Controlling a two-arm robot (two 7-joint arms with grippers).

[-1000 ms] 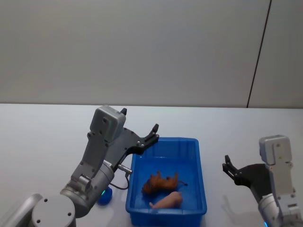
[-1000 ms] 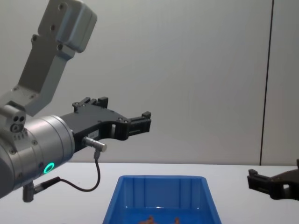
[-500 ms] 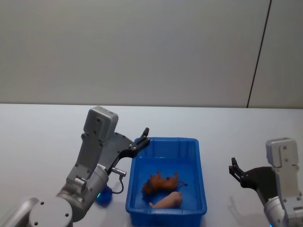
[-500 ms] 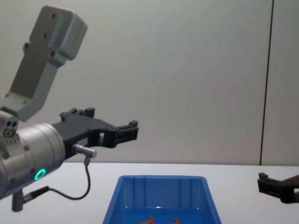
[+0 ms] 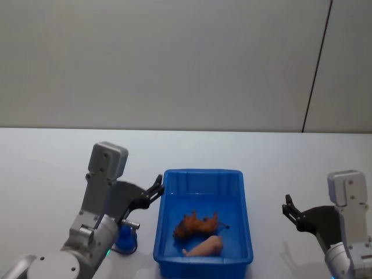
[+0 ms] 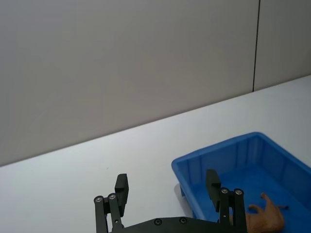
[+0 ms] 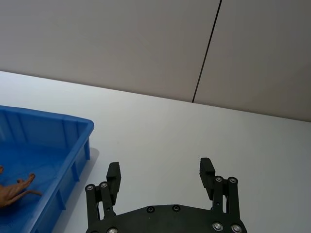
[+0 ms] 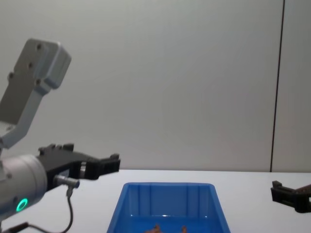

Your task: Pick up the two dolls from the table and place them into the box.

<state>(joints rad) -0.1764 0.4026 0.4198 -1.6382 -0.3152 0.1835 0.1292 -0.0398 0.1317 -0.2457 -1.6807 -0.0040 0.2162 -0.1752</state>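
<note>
Both dolls lie inside the blue box (image 5: 203,172), which sits on the white counter (image 5: 46,163) in front of the robot; the reddish-brown doll (image 5: 196,225) lies on its side near the middle of the box floor; the pale pink doll (image 5: 206,246) lies just beside it on the near side, close to the near wall. The left hand (image 5: 157,187) hangs above the counter just left of the box's far left corner, pointing toward it; its fingers are spread apart and hold nothing, as the left wrist view shows, with the box's corner and a bit of the brown doll beyond them. The right hand (image 5: 288,208) is well apart from the box, out over the bare counter on the right, pointing left toward it; its fingers too are spread wide and empty; in the right wrist view the box's right wall lies off to one side of them.
</note>
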